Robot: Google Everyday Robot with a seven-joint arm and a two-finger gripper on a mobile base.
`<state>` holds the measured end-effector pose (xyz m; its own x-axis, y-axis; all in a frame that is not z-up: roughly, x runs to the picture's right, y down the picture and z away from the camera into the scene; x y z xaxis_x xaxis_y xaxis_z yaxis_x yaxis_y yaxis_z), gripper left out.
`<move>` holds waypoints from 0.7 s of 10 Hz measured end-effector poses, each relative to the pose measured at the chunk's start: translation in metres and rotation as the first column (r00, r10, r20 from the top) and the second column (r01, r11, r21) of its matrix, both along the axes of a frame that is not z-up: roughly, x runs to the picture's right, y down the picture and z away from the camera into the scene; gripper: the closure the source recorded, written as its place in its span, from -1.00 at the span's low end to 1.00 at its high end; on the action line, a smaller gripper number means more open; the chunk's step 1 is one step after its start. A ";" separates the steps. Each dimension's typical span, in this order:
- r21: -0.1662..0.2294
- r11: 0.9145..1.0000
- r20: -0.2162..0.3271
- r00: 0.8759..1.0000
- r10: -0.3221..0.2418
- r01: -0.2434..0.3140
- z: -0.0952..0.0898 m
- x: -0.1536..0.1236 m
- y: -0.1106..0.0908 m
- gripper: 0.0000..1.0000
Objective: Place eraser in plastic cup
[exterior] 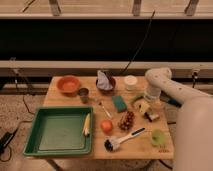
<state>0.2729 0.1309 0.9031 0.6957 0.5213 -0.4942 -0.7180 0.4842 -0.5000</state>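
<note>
The eraser (152, 116), a small block with a cream top over a dark base, lies on the right side of the wooden table (70, 102). The light-green plastic cup (158, 136) stands upright near the table's front right corner, a little in front of the eraser. My white arm comes in from the right and bends down over the table. The gripper (145, 102) hangs low right over the eraser. The cup looks empty.
A green tray (55, 132) with a yellow item sits front left. An orange bowl (68, 84), dark metal cup (83, 93), dark bowl with cloth (105, 82) and white tub (130, 81) line the back. A teal sponge (119, 103), orange fruit (106, 126), grapes (127, 120) and brush (122, 139) fill the middle.
</note>
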 end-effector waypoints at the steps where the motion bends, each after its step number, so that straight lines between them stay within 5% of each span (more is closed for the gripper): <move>1: -0.001 1.000 0.000 1.000 -0.004 0.004 0.000 -0.001 0.000 -0.02; 5: 0.000 1.000 0.002 1.000 -0.007 0.007 0.000 -0.003 0.002 0.78; 7: 0.018 1.000 0.018 1.000 -0.001 0.000 -0.005 -0.004 -0.002 1.00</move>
<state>0.2691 0.1287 0.8978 0.7047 0.5296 -0.4722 -0.7087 0.4936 -0.5041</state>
